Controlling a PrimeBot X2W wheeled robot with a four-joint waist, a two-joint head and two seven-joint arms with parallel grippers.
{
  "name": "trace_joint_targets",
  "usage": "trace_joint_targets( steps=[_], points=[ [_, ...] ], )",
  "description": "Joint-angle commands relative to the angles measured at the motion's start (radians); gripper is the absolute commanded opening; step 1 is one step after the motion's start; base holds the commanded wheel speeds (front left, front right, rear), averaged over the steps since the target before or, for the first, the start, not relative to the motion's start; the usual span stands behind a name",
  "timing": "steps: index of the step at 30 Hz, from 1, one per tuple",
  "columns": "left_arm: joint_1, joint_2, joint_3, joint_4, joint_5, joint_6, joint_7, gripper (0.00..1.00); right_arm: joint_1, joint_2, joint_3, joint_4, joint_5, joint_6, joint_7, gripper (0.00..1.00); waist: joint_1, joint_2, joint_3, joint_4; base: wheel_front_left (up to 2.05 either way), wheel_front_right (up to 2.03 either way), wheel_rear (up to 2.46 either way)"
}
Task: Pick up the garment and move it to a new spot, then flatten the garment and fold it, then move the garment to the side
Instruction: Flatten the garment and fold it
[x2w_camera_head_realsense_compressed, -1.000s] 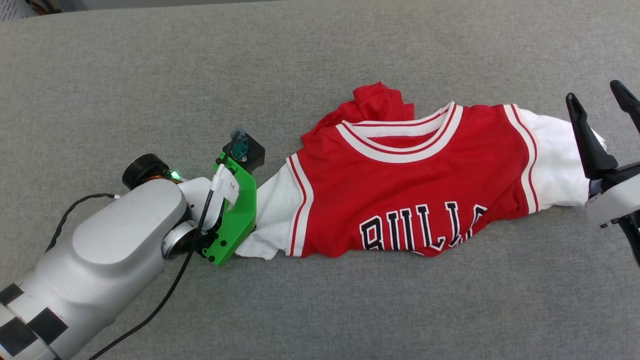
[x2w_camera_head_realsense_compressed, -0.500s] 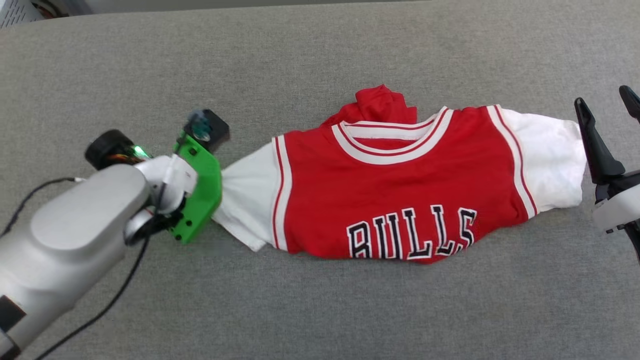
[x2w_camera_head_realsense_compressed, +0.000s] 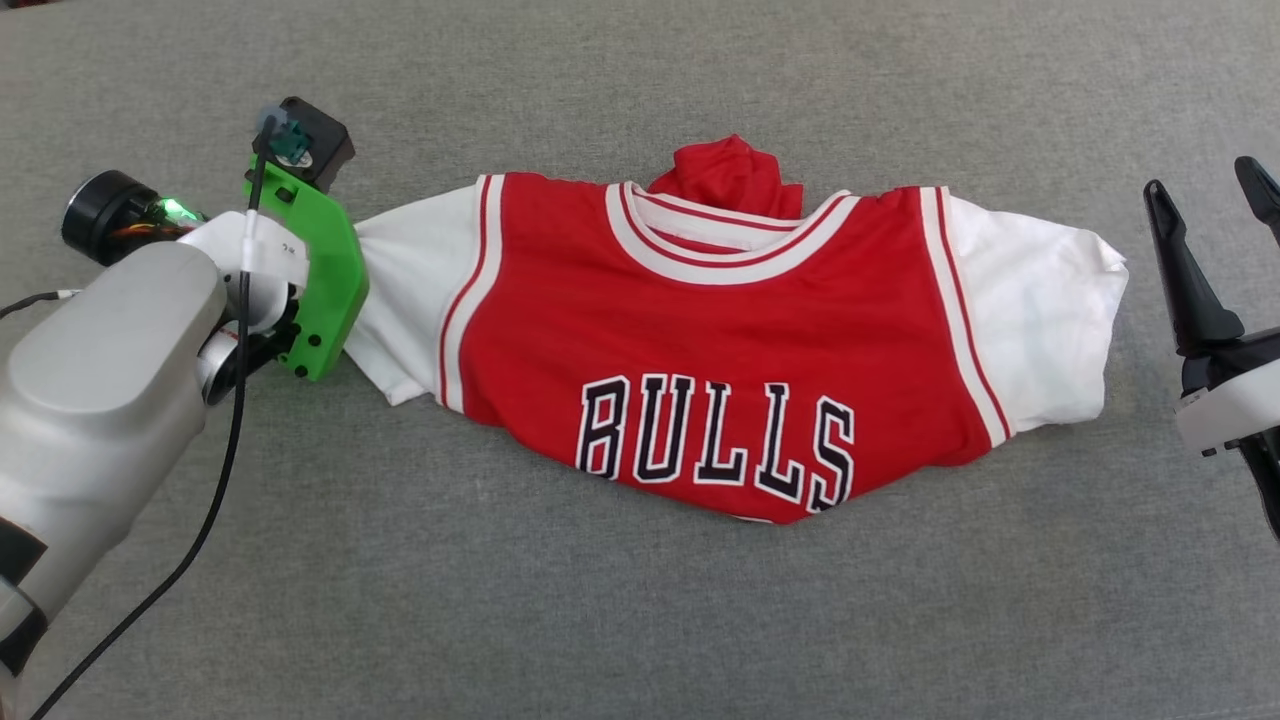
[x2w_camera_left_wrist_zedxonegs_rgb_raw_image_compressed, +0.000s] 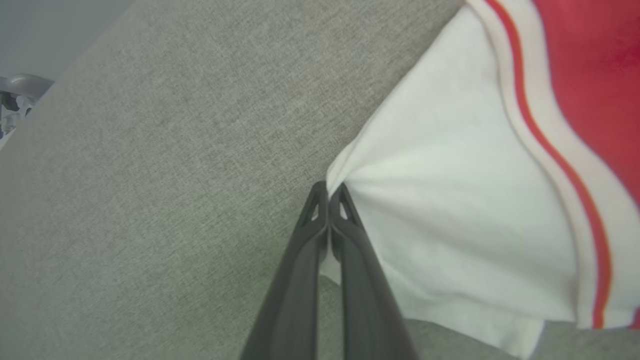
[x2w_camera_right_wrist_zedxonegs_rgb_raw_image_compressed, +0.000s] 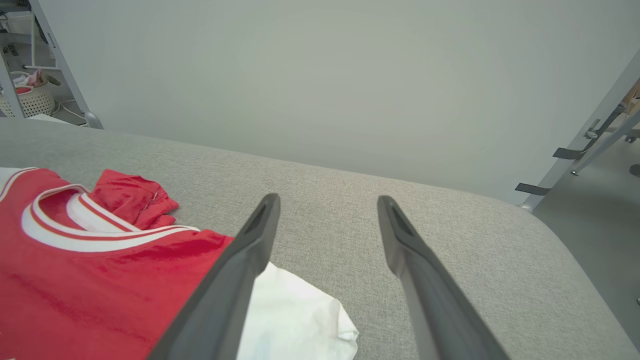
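left tool: jaws pinched flat together on the outer edge of the white sleeve. The cloth puckers into the tips, so I read it as a real grip, though only on a thin fold. I'm on that hem because it's the outermost handle for drawing the shirt sideways.

Just past the tips the sleeve fans out taut. Then comes the red-white trim, then the red body.

the garment lies front up on the grey fabric desk, spread between my two tools. The lettering is readable and the collar sits on the far side. The bottom edge under the letters comes to a point, so the lower part looks tucked under and it isn't flat yet. A red wad is bunched just beyond the collar; I can't tell which part of the shirt it is.

right tool: jaws wide with nothing between them, hanging just outside the other sleeve and apart from it in the head view. My guess is it's staged there to take that sleeve so both ends can be tensioned.

Step in hand, as I judge it: flattening, with folding not started.

Risks: the thin pinch may slip under a hard pull, and the wad behind the collar probably needs its own tug.
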Motion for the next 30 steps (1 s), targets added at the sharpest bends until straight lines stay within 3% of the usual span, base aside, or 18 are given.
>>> trace_joint_targets(
  steps=[1,8,9,14,17,21,26,30],
  points=[
    [-0.003,-0.008,0.001,0.044,0.012,0.008,-0.021,0.0,-0.017,0.005,0.002,0.005,-0.008,-0.001,-0.008,1.0,-0.0001,0.0,0.027,-0.027,0.0,0.0,0.0],
    [0.038,-0.059,-0.003,0.196,-0.02,-0.007,-0.087,0.0,-0.022,0.004,-0.001,0.036,0.002,-0.001,-0.02,1.0,-0.0001,0.0,0.031,-0.033,0.0,0.0,0.0],
    [0.035,-0.065,-0.006,0.203,-0.011,-0.008,-0.12,1.0,-0.02,0.003,-0.003,0.04,0.005,-0.001,-0.021,1.0,-0.0001,0.0,0.025,-0.029,0.0,0.0,0.0],
    [0.032,-0.08,0.031,0.216,0.008,0.002,-0.342,1.0,-0.014,-0.019,-0.015,0.05,0.018,-0.001,-0.021,1.0,-0.0001,0.0,-0.02,-0.001,0.0,0.0,0.0],
    [0.049,-0.08,0.075,0.2,0.004,0.038,-0.499,1.0,-0.015,-0.049,-0.033,0.045,0.03,-0.001,-0.013,1.0,-0.0001,0.0,-0.055,0.02,0.0,0.0,0.0],
    [0.097,-0.066,0.125,0.137,-0.005,0.102,-0.617,1.0,-0.031,-0.115,-0.035,0.026,0.067,-0.001,0.039,1.0,-0.0001,0.0,-0.086,0.047,0.0,0.0,0.0],
    [0.179,-0.038,0.213,-0.018,0.019,0.226,-0.649,1.0,-0.054,-0.238,0.053,-0.008,0.196,-0.001,0.261,1.0,-0.0001,0.0,-0.104,0.078,0.0,0.0,0.0],
    [0.299,-0.016,0.336,-0.223,0.092,0.339,-0.65,1.0,-0.075,-0.335,0.132,-0.025,0.343,-0.001,0.519,1.0,-0.0001,0.0,-0.105,0.101,0.0,0.0,0.0]
  ],
)
